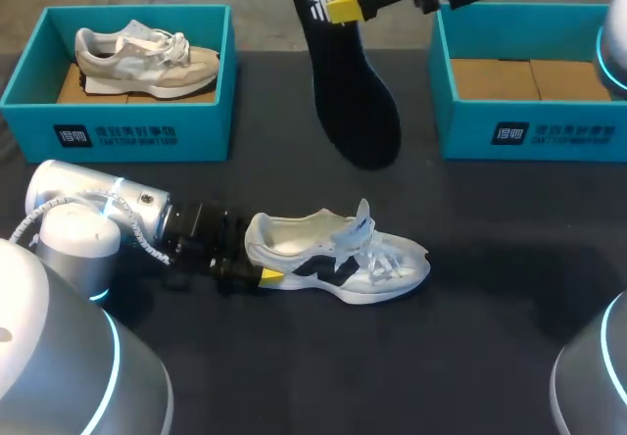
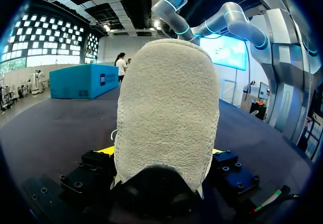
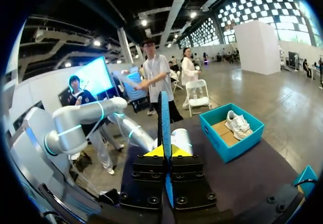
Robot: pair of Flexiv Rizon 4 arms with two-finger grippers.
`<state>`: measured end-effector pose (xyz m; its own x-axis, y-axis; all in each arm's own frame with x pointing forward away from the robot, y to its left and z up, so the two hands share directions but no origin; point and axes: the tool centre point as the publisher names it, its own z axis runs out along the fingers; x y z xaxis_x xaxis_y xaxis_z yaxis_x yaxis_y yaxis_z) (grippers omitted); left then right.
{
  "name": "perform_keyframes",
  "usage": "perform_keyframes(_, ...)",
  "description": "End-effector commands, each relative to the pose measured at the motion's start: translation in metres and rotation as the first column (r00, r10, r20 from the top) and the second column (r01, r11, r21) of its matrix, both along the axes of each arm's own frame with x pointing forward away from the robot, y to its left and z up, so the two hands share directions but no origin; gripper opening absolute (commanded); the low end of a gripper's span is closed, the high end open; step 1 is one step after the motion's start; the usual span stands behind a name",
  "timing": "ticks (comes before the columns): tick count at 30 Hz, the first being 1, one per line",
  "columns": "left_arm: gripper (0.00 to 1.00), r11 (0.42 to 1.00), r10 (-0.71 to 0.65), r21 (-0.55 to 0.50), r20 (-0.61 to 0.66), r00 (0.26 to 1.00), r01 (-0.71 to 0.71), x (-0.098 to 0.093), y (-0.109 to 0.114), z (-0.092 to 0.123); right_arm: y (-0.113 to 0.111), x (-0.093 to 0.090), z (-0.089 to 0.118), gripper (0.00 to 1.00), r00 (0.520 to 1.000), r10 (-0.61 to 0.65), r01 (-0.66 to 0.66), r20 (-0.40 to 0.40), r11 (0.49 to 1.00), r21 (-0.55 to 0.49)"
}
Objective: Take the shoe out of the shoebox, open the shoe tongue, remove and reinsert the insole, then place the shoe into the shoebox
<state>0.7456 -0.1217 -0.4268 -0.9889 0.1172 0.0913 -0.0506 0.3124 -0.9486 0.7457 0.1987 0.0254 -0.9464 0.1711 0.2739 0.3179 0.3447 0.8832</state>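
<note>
A white shoe with black side panels (image 1: 338, 259) lies on its sole in the middle of the dark table, toe pointing right. My left gripper (image 1: 260, 264) clasps its heel from the left. In the left wrist view the fuzzy heel (image 2: 166, 103) fills the space between the fingers, and a yellow tip presses each side. High over the table's far middle, my right gripper (image 1: 345, 6) is shut on the heel end of the black insole (image 1: 358, 102), which hangs toe down. The right wrist view shows the insole (image 3: 164, 123) edge-on, pinched between the fingers of the right gripper (image 3: 165, 152).
A teal shoebox (image 1: 118, 121) at the far left holds a beige shoe (image 1: 147, 60). Another teal shoebox (image 1: 529, 131) at the far right holds only brown cardboard. Dark tabletop stretches in front of the white shoe and to its right.
</note>
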Motion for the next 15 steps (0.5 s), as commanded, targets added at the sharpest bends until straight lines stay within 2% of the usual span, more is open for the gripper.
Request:
perform_keyframes(1,0.00,1.000,0.001,0.001,0.000,1.000,-0.001,0.000,-0.001,-0.002,-0.016,-0.025,0.009,0.00,1.000,-0.010,0.011,-0.018,1.000,0.027)
perform_keyframes(8,0.00,1.000,0.001,0.001,0.000,1.000,-0.001,0.000,-0.001,-0.002,-0.029,-0.052,0.026,0.00,0.998,-0.009,0.014,-0.066,0.996,0.085)
perform_keyframes(15,0.00,1.000,0.001,0.001,0.000,1.000,-0.001,0.000,-0.001,-0.002,-0.040,-0.080,0.055,0.00,0.995,-0.005,0.016,-0.101,0.994,0.112)
